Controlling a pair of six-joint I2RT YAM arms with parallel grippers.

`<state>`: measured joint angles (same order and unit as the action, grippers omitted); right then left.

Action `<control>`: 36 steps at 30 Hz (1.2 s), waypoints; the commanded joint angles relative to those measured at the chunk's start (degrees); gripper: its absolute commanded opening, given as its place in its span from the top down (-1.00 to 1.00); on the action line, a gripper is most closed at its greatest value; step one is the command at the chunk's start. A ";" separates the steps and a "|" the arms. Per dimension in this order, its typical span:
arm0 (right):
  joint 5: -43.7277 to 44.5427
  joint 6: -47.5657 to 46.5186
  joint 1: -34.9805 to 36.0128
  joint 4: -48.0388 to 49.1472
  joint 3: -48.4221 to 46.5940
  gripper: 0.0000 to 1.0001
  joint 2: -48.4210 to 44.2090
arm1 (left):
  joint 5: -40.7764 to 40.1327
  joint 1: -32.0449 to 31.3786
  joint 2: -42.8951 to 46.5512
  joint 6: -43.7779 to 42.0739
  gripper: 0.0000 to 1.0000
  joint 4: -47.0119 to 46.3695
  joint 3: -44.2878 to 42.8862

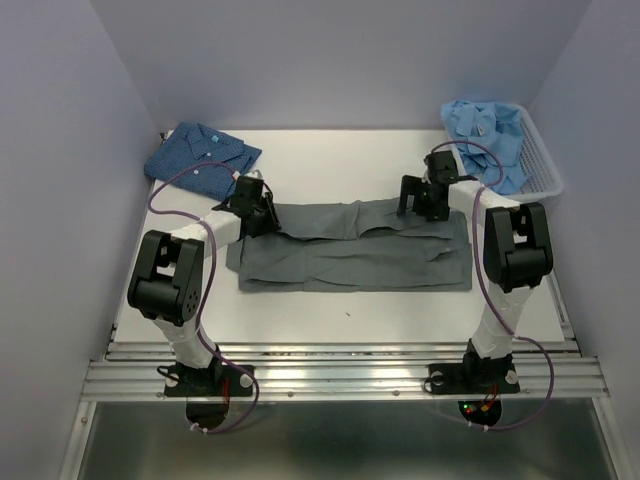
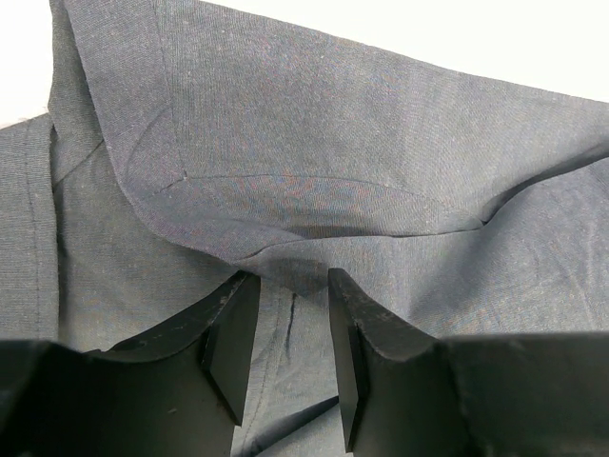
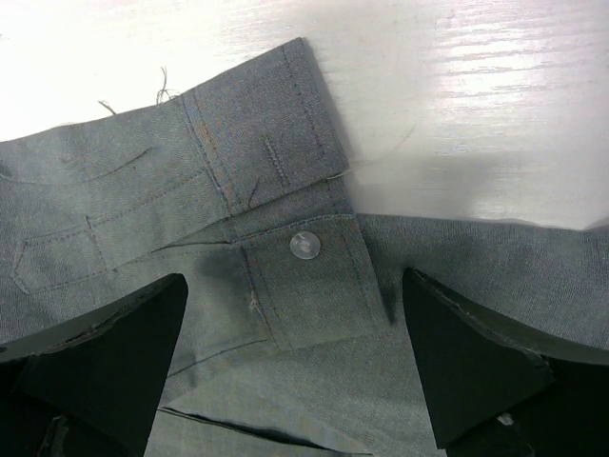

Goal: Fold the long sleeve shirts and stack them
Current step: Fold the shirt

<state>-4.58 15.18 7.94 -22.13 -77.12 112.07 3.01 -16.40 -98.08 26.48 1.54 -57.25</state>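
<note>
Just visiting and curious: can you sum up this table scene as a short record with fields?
Centre: dark grey shirt, partly folded
Far left: dark blue shirt, folded
Far right: light blue shirts heaped in white basket
Left end effector: fingers narrowly apart on the grey cloth; grip unclear
Right end effector: open, over the cuff button

No writing, label, brand, number or sign can be read in any view, the dark grey shirt (image 1: 350, 262) included
</note>
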 commanded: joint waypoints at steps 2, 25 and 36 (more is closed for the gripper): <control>-2.26 -0.68 0.05 2.09 -1.28 -1.00 0.87 | 0.51 0.14 0.61 1.20 0.08 -1.10 -0.58; 2.89 0.04 0.05 0.70 0.13 0.99 -4.92 | 0.60 0.14 -0.71 2.70 0.10 -3.04 -0.84; 15.74 -1.47 0.05 -11.62 -3.56 0.99 -12.49 | 0.51 0.06 -0.62 2.09 0.45 -2.68 -1.02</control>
<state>5.87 14.74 7.94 -29.47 -78.17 104.03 4.01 -16.40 -98.96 29.08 -0.51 -57.25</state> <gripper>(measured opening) 0.016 0.379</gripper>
